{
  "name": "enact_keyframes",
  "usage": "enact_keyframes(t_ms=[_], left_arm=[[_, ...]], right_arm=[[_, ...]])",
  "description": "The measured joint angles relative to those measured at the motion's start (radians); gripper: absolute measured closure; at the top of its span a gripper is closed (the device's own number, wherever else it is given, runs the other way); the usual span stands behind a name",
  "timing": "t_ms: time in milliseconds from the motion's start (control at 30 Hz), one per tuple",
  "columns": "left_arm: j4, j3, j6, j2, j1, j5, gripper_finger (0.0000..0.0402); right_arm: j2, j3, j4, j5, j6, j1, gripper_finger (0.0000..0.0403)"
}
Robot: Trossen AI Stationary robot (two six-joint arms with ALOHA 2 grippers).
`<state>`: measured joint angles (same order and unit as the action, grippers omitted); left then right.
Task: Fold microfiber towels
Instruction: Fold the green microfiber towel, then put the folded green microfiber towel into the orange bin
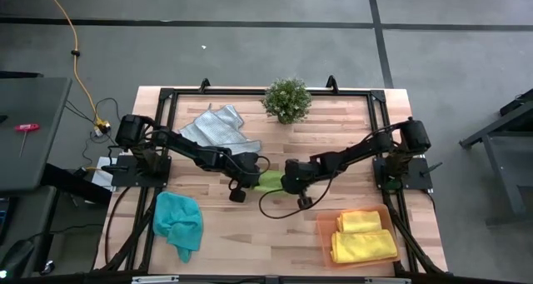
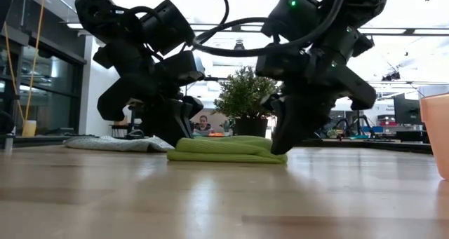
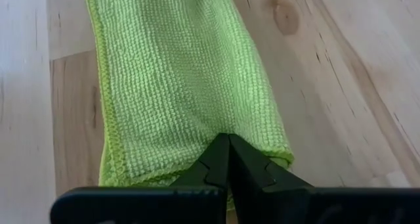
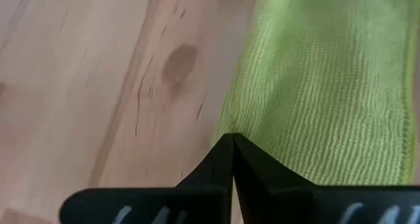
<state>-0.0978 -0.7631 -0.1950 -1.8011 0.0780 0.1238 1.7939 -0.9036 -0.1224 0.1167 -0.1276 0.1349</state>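
Lime green towel [image 1: 270, 181], folded into a narrow strip, lies at the table's [image 1: 250, 242] centre between two grippers. Left gripper [image 3: 226, 144] presses pinched-together fingers on its 9 o'clock end; right gripper [image 4: 232, 142], fingers likewise closed, meets its 3 o'clock end. Outward: grey towel [image 1: 218, 129] at 11 o'clock, teal towel [image 1: 178, 221] at 7, yellow towels [image 1: 362, 236] in the orange tray [image 1: 323, 234] at 5, potted plant [image 1: 287, 99] at 12.

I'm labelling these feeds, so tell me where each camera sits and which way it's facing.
High: overhead, straight down; both arms meet at the lime green towel.
Low: tabletop height, level across; both arms flank it.
Left wrist: past the shut left gripper, along the towel.
Right wrist: past the shut right gripper, at the towel's edge.
All four share the towel.
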Motion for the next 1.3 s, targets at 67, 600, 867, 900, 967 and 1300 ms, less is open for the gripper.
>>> enact_keyframes(t_ms=[67, 600, 867, 900, 967, 1300], left_arm=[[0.0, -0.001, -0.015, 0.0, 0.0, -0.003, 0.0402], [-0.008, 0.002, -0.025, 0.028, -0.007, -0.065, 0.0401], [0.027, 0.005, 0.001, 0.088, -0.005, -0.105, 0.0401], [0.023, 0.005, 0.001, 0.104, -0.005, -0.106, 0.0401], [0.016, 0.002, 0.001, 0.139, -0.005, -0.112, 0.0401], [0.127, 0.001, 0.098, 0.408, -0.008, -0.345, 0.0401]], right_arm=[[-0.001, -0.002, -0.027, 0.003, -0.039, 0.0, 0.0403], [-0.25, 0.059, -0.307, 0.008, 0.093, -0.018, 0.0403], [-0.511, 0.357, -0.002, -0.116, 0.486, 0.003, 0.0403], [-0.543, 0.386, 0.04, -0.137, 0.533, 0.007, 0.0403], [-0.601, 0.433, 0.097, -0.172, 0.618, 0.011, 0.0403], [-0.651, 0.477, 0.229, -0.349, 1.001, 0.007, 0.0402]])
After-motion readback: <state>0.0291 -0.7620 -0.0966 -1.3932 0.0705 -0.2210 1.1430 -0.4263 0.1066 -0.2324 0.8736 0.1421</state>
